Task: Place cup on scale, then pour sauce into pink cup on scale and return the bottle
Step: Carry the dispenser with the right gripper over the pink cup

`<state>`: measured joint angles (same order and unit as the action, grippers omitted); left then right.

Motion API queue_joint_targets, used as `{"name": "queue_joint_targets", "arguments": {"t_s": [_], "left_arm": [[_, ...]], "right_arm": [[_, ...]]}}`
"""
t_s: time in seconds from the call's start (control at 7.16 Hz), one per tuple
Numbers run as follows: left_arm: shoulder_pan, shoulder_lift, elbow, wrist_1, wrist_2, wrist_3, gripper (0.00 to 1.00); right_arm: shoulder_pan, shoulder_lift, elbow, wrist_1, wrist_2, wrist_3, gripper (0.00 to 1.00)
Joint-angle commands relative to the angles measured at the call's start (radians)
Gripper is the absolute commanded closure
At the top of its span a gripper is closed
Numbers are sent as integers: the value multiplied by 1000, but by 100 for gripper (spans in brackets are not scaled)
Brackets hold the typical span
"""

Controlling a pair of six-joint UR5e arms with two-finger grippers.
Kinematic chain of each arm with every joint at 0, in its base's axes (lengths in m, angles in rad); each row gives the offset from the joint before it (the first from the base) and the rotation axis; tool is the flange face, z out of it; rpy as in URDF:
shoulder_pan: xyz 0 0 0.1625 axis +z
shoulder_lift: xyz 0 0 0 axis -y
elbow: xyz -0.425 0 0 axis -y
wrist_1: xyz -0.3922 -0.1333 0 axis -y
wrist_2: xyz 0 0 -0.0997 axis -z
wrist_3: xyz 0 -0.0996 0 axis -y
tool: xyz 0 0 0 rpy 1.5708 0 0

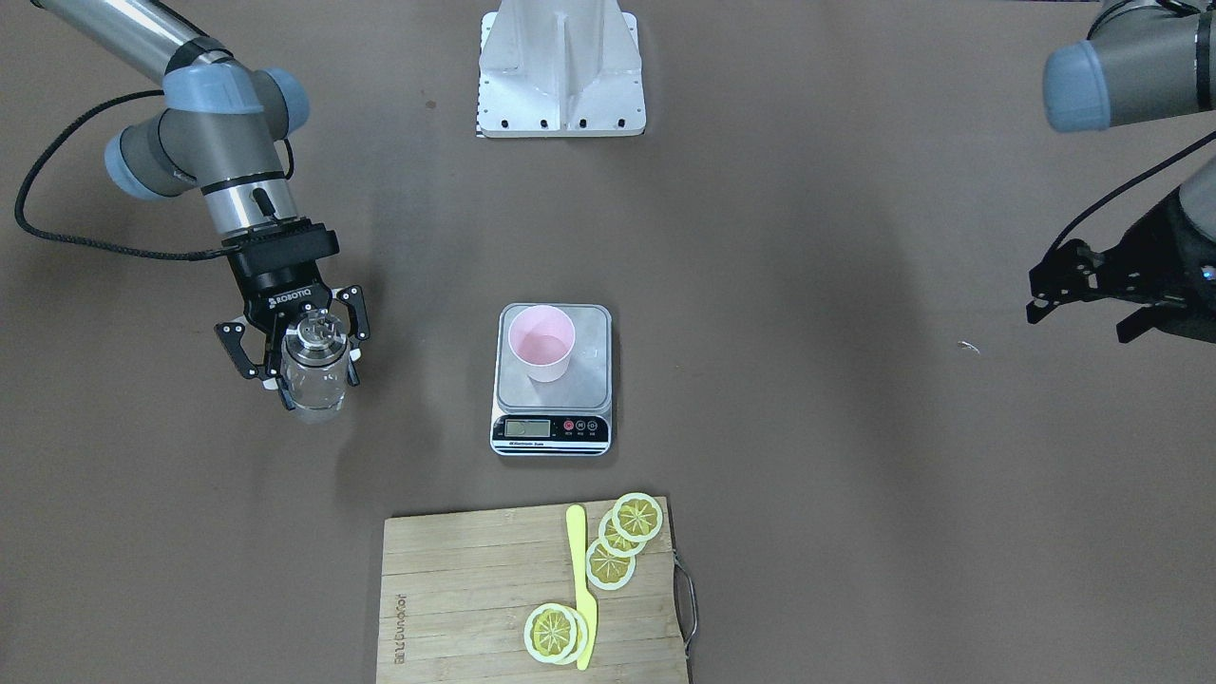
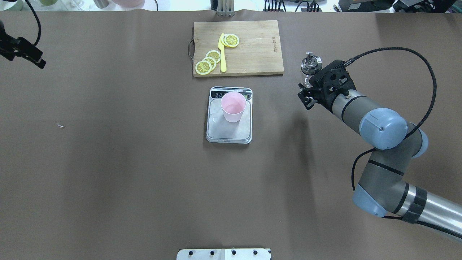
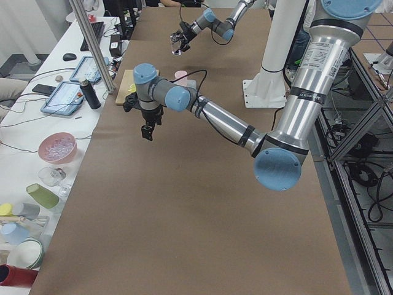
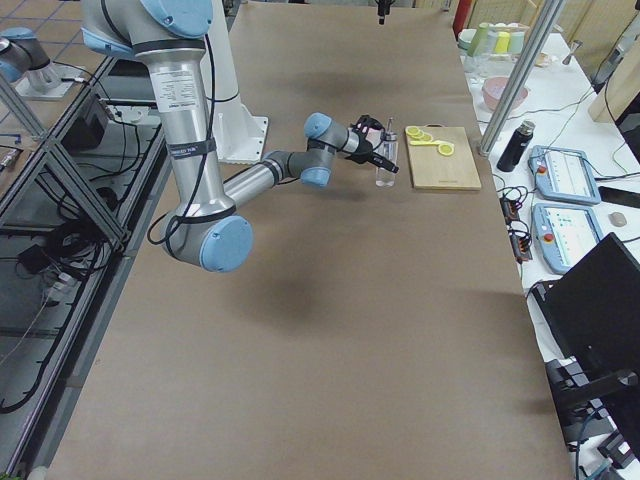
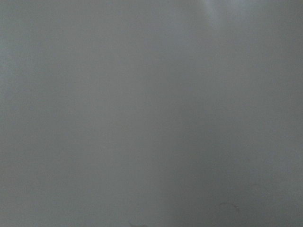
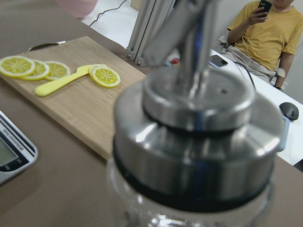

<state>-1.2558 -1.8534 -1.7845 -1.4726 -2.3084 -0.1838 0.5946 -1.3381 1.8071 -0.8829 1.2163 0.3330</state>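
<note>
Right gripper [image 1: 317, 388] flanks the bottle [image 1: 314, 372]; its jaws grip it.

Even bright light, soft shadows; bottle [image 6: 194, 142] blurred in right wrist view.

Brown tabletop [image 1: 855, 494], and dead centre sits the digital scale [image 1: 591, 385]. The wooden cutting board [image 1: 456, 570] lies near it on the operators' side, not touching. The glass bottle [image 1: 313, 380] is held upright in the air, well off to the robot's right. A tiny white scrap [image 1: 968, 347] lies over on the left, and the white robot base [image 1: 560, 85] is at the far edge.
</note>
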Motion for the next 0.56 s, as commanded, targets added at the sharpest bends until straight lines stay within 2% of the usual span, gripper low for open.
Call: {"name": "queue_joint_targets", "arguments": {"t_s": [0.0,0.14,0.28,0.42], "left_arm": [[-57,71,-3,-12,-60,127,3],[-65,97,-4,-14,-60,148,3],[-76,103,-4,-14,-58,164,3],[-77,117,-6,-17,-60,167,3]], "right_arm": [[-34,7,136,-306,-95,-126,97],[-86,28,139,-406,-163,-131,97],[-142,119,127,-571,-241,-137,97],[-162,157,132,-670,-265,-135,97]]}}
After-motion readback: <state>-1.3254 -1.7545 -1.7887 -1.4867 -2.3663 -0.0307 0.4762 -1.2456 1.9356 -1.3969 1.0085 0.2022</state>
